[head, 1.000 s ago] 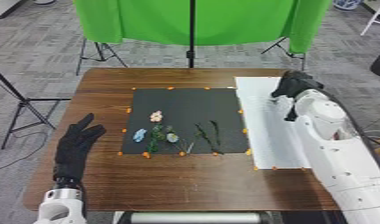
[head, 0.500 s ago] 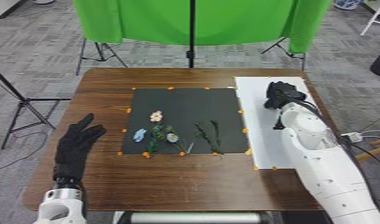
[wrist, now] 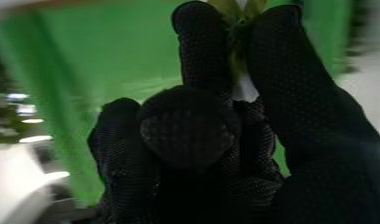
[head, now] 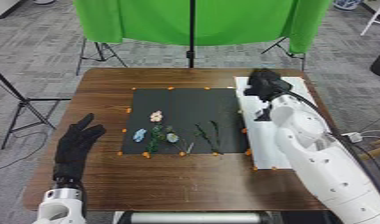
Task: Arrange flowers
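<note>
- The yellow-green stalk [wrist: 237, 55] between the fingers of the right hand [head: 265, 84] is cut off by the wrist view's upper edge, its lower part hidden by the glove.
- The right hand and right arm [head: 313, 145] hide part of the white sheet [head: 268, 161].
- Both the right arm and left arm [head: 58, 209] are cut off by the head view's bottom edge.
- Petal details on the pink flower [head: 156, 116] and blue flower [head: 139, 135] are too small to tell.
- The green cloth [head: 138, 20] is blurred in the wrist view.
</note>
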Action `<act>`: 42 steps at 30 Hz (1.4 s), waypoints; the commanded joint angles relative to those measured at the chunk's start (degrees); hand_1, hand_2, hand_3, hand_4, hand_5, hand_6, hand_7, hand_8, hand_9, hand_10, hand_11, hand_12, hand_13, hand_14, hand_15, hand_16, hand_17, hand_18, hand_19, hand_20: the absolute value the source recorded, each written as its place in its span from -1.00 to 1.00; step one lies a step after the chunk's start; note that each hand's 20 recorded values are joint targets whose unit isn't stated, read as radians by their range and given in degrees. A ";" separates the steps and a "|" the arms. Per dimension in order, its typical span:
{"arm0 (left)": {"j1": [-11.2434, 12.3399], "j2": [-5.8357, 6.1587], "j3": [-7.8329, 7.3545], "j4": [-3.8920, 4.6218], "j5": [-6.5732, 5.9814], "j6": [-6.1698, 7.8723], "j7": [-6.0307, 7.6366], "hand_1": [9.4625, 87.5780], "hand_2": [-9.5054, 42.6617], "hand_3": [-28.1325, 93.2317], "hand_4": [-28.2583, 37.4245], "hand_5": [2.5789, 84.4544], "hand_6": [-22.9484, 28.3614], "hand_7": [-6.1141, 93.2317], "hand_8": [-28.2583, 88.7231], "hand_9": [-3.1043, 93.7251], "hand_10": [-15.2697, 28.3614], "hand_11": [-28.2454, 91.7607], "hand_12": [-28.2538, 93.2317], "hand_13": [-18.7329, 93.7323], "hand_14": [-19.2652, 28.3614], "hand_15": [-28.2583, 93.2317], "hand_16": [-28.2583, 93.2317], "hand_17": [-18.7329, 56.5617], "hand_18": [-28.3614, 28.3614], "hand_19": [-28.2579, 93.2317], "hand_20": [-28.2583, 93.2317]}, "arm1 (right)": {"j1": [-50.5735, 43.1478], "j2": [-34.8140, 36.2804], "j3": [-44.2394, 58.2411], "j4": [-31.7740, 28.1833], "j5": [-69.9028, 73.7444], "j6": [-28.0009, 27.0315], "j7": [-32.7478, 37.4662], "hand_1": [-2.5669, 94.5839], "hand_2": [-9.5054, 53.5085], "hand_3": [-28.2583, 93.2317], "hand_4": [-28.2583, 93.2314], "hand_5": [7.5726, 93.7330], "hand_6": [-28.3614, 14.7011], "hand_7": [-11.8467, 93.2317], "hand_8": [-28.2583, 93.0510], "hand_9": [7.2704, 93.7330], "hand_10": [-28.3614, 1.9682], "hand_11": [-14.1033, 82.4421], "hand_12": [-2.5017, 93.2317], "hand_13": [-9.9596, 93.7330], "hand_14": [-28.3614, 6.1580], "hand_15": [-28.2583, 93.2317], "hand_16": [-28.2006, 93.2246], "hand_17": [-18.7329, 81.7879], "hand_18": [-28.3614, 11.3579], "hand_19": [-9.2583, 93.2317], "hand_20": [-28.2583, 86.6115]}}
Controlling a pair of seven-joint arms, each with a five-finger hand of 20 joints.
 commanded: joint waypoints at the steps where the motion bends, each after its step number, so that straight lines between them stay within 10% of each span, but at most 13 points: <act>1: -0.02 -0.27 0.37 0.40 0.33 -0.57 -0.30 -0.78 -0.55 0.53 -1.00 -0.01 0.03 -0.69 -0.59 0.03 0.33 -0.18 -0.25 0.01 0.49 -0.20 -0.42 -0.36 0.50 -0.37 -0.11 | 4.62 -4.43 -8.33 -5.35 1.49 -7.37 -4.04 0.42 -1.00 0.27 -0.77 0.67 0.33 -0.41 -0.37 0.94 0.35 -0.57 -0.19 1.00 0.63 0.38 0.03 0.67 -0.01 1.00 0.43; 42: -0.21 -0.30 0.25 0.88 0.47 -1.74 -0.55 -0.74 -0.60 0.54 -0.94 -0.01 0.04 -0.70 -0.59 0.03 0.33 -0.18 -0.25 0.01 0.49 -0.20 -0.42 -0.36 0.50 -0.37 -0.11 | 2.71 -7.36 -14.64 -2.72 -7.83 -15.86 -8.12 -0.09 -1.00 0.46 -0.81 0.36 0.41 -0.46 -0.67 0.71 0.15 -0.22 -0.48 0.93 0.57 0.42 0.02 0.61 -0.08 1.00 0.47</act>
